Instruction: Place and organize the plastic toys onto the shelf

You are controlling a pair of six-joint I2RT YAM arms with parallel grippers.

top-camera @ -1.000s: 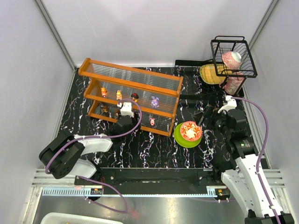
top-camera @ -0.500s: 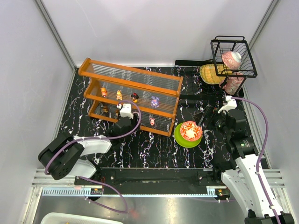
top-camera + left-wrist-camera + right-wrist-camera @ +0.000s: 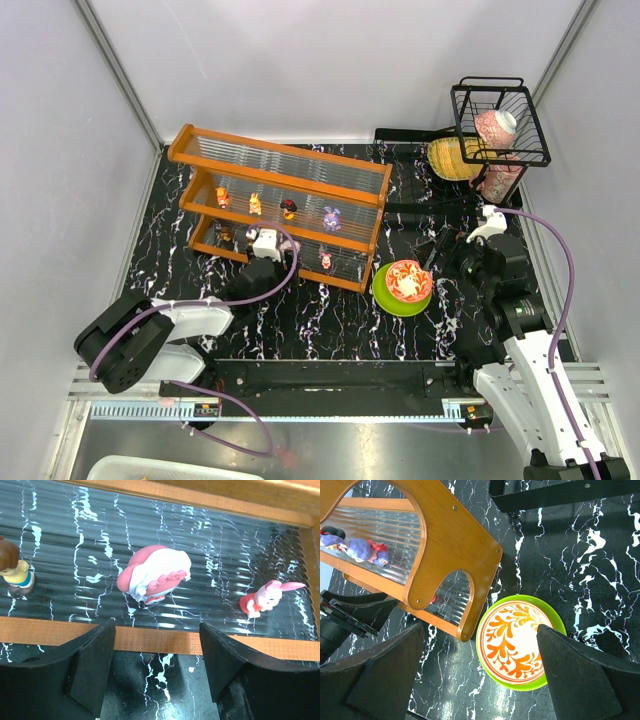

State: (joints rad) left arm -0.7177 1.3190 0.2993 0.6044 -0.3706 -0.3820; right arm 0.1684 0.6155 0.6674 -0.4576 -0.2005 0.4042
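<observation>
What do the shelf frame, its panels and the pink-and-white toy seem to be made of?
The shelf frame: likely wood or wood-look board, orange satin finish with faint grain. The shelf panels: probably clear ribbed plastic; the marbled table shows through. The pink-and-white toy: glossy moulded plastic, judging by its soft highlights.

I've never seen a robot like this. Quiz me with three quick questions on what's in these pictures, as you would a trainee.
1. True or false: the left gripper holds a toy.
2. The right gripper is: A, shut on a toy; B, open above the plate; C, out of sight.
3. In the left wrist view, how many toys stand on the shelf?

Key
1. False: it is open, and the pink-and-white toy stands on the shelf beyond its fingers.
2. B.
3. Three: brown-haired toy, pink-and-white toy, pink toy.
</observation>
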